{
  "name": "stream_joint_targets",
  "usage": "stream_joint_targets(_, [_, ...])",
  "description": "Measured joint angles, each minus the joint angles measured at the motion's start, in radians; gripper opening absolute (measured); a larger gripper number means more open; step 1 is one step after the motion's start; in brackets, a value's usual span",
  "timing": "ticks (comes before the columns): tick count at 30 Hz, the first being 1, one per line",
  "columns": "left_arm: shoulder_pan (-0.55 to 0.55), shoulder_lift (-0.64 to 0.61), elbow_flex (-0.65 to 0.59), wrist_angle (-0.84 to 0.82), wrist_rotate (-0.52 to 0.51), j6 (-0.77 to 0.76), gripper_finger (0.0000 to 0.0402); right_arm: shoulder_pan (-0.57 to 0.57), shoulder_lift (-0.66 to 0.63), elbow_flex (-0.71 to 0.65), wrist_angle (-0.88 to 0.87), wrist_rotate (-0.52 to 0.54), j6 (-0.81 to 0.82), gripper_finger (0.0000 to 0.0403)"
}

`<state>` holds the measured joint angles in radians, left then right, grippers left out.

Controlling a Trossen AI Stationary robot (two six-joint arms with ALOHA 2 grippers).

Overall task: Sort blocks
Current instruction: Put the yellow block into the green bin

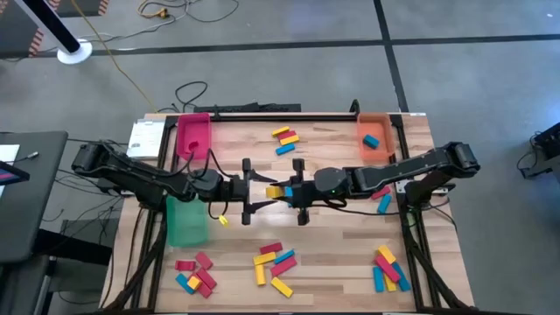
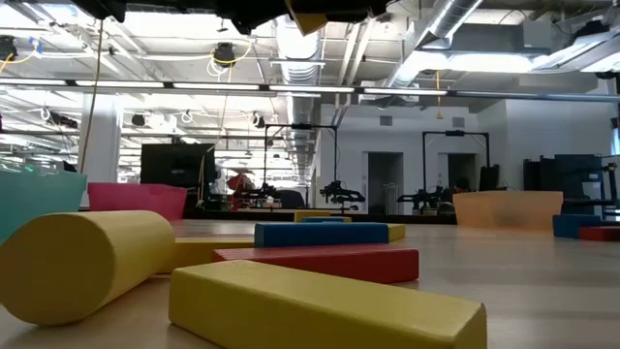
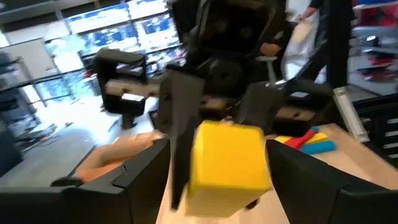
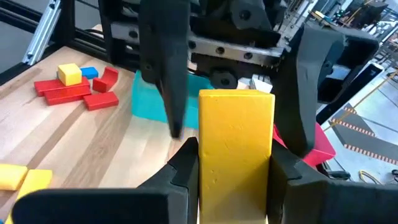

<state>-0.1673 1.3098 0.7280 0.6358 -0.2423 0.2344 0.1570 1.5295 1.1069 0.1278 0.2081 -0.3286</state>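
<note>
A yellow block [image 4: 236,137] hangs in mid-air over the middle of the table [image 1: 332,149], where the two arms meet. My right gripper [image 4: 235,163] is shut on it, coming from the table's right. My left gripper [image 3: 221,171] faces it from the left and is open. Its fingers [image 4: 166,74] stand on either side of the block's free end [image 3: 227,165], with a gap showing on each side. The high view shows the block [image 1: 275,191] between both grippers. More red, yellow and blue blocks [image 1: 273,265] lie flat on the table. My right gripper pinches the yellow block by its two long sides [image 4: 208,171] between its two fingers. The fingers come about level from the table's right and lie along the block. The block is lifted clear of the table, and its other end juts out past the fingertips toward the left gripper.
A pink tray [image 1: 194,136] stands far left, and an orange tray [image 1: 374,127] holding a blue block stands far right. A green tray [image 1: 185,220] sits under the left arm. Block heaps lie near left [image 1: 194,273], near right [image 1: 389,269] and far centre [image 1: 284,140].
</note>
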Motion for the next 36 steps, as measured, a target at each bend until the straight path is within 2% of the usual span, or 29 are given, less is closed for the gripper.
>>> stream_joint_targets(4, [-0.002, 0.0, 0.0, 0.005, -0.01, 0.014, 0.0225, 0.0, 0.0, 0.0, -0.001, 0.0, 0.003, 0.0112])
stream_joint_targets(12, [-0.01, 0.0, 0.0, 0.004, -0.012, 0.063, 0.0133, -0.001, -0.001, -0.001, -0.006, 0.007, 0.015, 0.0112])
stream_joint_targets(21, [-0.046, 0.002, 0.0, 0.007, -0.064, 0.123, 0.0131, -0.007, -0.001, 0.0, -0.022, 0.003, 0.03, 0.0115])
stream_joint_targets(23, [-0.047, 0.002, 0.0, 0.006, -0.064, 0.133, 0.0131, -0.007, -0.001, 0.0, -0.026, 0.023, 0.057, 0.0147])
stream_joint_targets(27, [-0.05, -0.016, 0.0, -0.009, -0.067, 0.151, 0.0131, -0.014, -0.002, -0.001, -0.072, 0.095, 0.128, 0.0254])
stream_joint_targets(30, [-0.06, -0.036, 0.0, -0.036, -0.068, 0.163, 0.0131, -0.031, -0.002, -0.001, -0.142, 0.116, 0.19, 0.0315])
stream_joint_targets(33, [-0.072, -0.069, 0.021, -0.125, -0.076, 0.179, 0.0131, -0.048, -0.001, -0.001, -0.214, 0.118, 0.25, 0.0348])
stream_joint_targets(36, [-0.084, -0.099, 0.06, -0.299, -0.102, 0.173, 0.0131, -0.056, -0.001, -0.001, -0.273, 0.119, 0.284, 0.0356])
